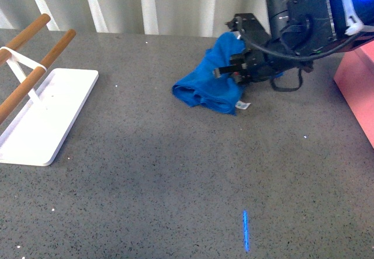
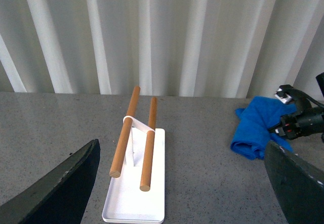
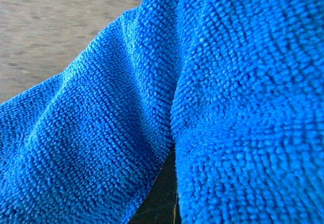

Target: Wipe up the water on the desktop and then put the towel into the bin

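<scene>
Blue towel (image 1: 198,89), bunched far right on the desk (image 1: 175,171), is clenched in your right pincer (image 1: 231,72), with the pink bin (image 1: 357,89) just to that arm's right, so your carry likely runs rightward.

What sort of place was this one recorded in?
Probably a robot test bench, not a home: a speckled grey desktop, a white ribbed wall behind it, and staged props: a blue towel, a pink bin, a white tray with rods.
</scene>
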You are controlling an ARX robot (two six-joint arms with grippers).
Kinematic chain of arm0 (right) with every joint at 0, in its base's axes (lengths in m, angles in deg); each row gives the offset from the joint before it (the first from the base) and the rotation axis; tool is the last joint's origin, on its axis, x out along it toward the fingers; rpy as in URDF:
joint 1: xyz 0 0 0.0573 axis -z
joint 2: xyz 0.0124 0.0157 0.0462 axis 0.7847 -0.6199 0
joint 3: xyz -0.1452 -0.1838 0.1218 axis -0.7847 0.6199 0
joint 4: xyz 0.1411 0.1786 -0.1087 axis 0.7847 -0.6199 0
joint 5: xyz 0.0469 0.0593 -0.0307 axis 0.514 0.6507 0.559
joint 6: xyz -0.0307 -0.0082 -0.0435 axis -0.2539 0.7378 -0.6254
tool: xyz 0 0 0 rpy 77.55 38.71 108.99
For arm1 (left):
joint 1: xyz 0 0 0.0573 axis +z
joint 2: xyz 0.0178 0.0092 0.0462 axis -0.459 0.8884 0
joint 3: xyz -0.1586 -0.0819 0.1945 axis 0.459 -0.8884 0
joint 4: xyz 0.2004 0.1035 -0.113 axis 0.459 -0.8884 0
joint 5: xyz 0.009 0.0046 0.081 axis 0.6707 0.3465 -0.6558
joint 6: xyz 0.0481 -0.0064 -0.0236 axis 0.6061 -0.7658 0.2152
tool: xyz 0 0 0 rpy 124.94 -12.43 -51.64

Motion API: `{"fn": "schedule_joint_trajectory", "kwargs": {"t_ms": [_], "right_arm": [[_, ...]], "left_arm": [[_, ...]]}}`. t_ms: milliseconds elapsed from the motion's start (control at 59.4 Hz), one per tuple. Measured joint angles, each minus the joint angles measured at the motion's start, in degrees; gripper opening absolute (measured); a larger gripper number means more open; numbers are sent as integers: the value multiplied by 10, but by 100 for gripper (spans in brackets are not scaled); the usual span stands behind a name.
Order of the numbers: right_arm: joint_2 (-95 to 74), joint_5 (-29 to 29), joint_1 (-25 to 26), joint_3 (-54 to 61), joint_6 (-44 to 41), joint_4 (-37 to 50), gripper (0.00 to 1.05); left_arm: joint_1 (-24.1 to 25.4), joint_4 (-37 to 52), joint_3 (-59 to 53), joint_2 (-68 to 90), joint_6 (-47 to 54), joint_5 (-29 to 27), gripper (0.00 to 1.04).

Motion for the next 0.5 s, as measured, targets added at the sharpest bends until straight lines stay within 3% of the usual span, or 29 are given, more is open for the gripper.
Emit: {"fn": "schedule_joint_trajectory", "kwargs": {"t_ms": [185,286,505], "right_arm": [[33,10,-45,60,55,2,3],[94,-16,-56,163,95,19,3],[258,17,-43,381,113,47,3]], "left_arm": [[0,0,0,0,0,0,98],[0,0,0,0,0,0,98],[0,0,0,0,0,0,98]]}}
